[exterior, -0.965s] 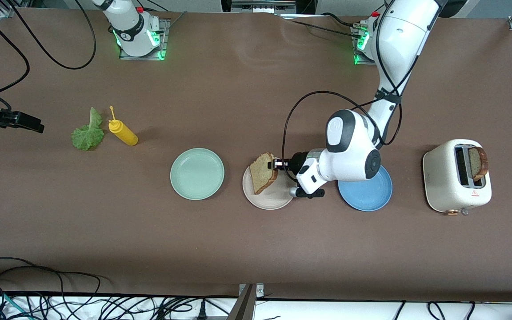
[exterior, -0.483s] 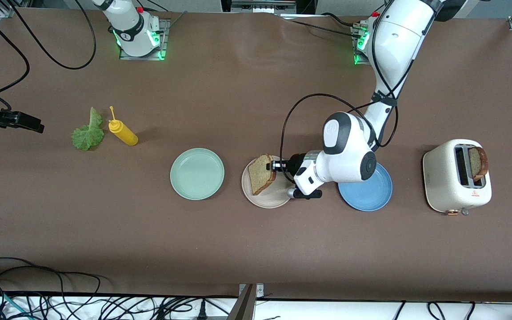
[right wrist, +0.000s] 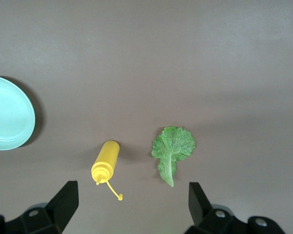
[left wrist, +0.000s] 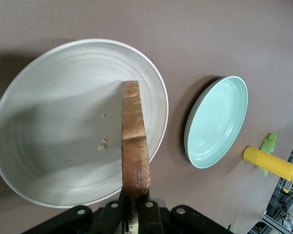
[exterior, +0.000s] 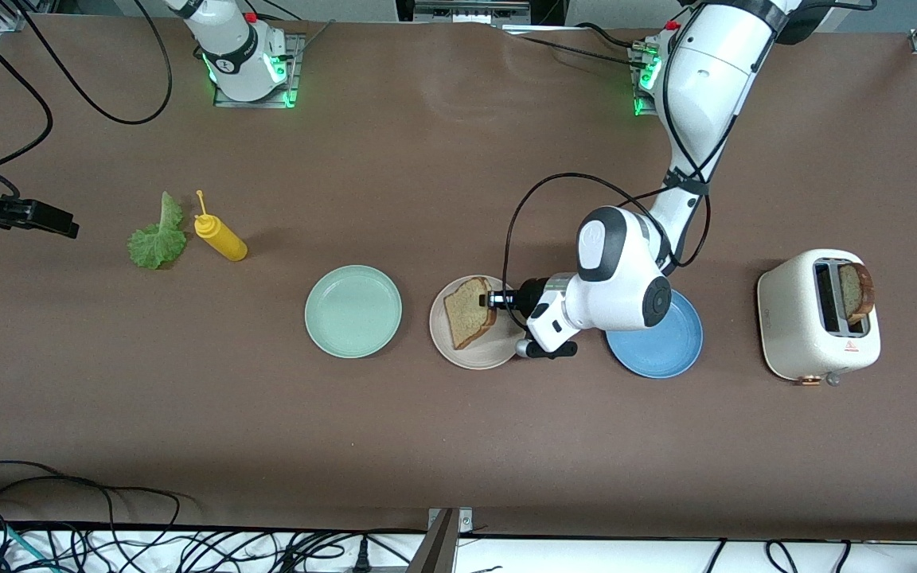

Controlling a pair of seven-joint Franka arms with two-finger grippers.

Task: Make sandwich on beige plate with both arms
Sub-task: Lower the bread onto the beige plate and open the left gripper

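Bread slice (exterior: 470,311) in left end effector (exterior: 493,300)

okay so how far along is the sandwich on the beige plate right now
Early. Done: nothing lies flat on the beige plate yet. In hand: the left gripper is shut on the first bread slice, held on edge over that plate. Left: release it, add the lettuce near the open, waiting right gripper, then the second slice standing in the toaster.
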